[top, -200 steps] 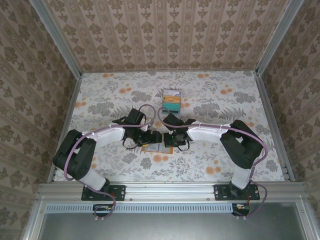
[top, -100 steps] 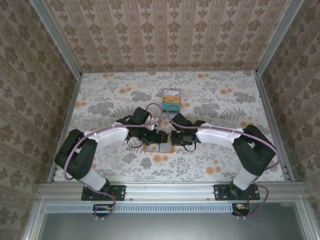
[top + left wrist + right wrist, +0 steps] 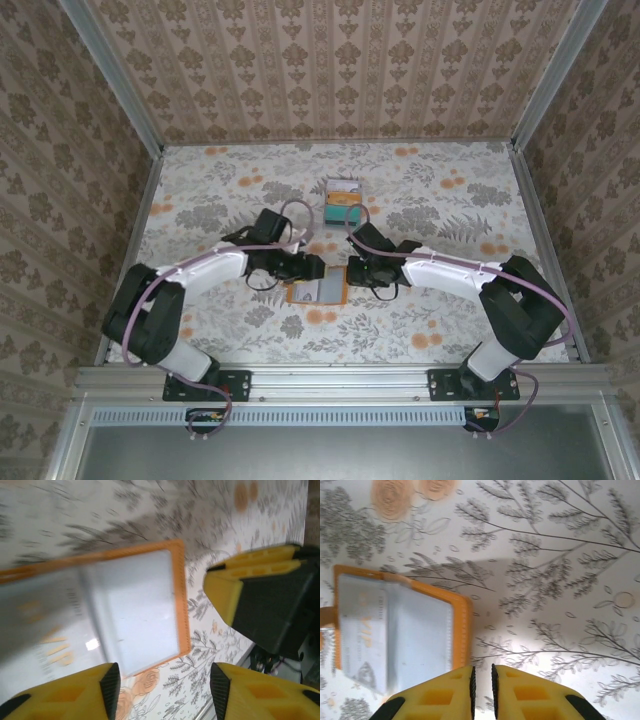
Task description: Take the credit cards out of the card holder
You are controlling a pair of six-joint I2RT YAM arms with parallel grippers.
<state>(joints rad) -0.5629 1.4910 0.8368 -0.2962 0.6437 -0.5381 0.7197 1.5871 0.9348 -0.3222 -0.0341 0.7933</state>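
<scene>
The card holder [image 3: 316, 291] lies open and flat on the flowered table, orange-rimmed with a pale blue-grey inside [image 3: 135, 605] [image 3: 400, 635]. Faint orange lettering shows on its pale left half. Several credit cards [image 3: 342, 203], teal, orange and whitish, lie stacked farther back. My left gripper [image 3: 311, 268] [image 3: 165, 690] hovers open just behind the holder's left part, its corner below the jaws. My right gripper [image 3: 356, 272] [image 3: 482, 680] sits beside the holder's right edge, jaws a narrow slit apart with nothing between them.
The right gripper's yellow finger [image 3: 250, 587] shows close by in the left wrist view. Patterned walls and metal rails [image 3: 540, 240] enclose the table. Flowered tabletop [image 3: 450, 200] stretches to the right and left of the arms.
Both grippers have drawn off the holder, which now shows more fully. The right gripper moved right and opened a slit; the left jaws narrowed.
</scene>
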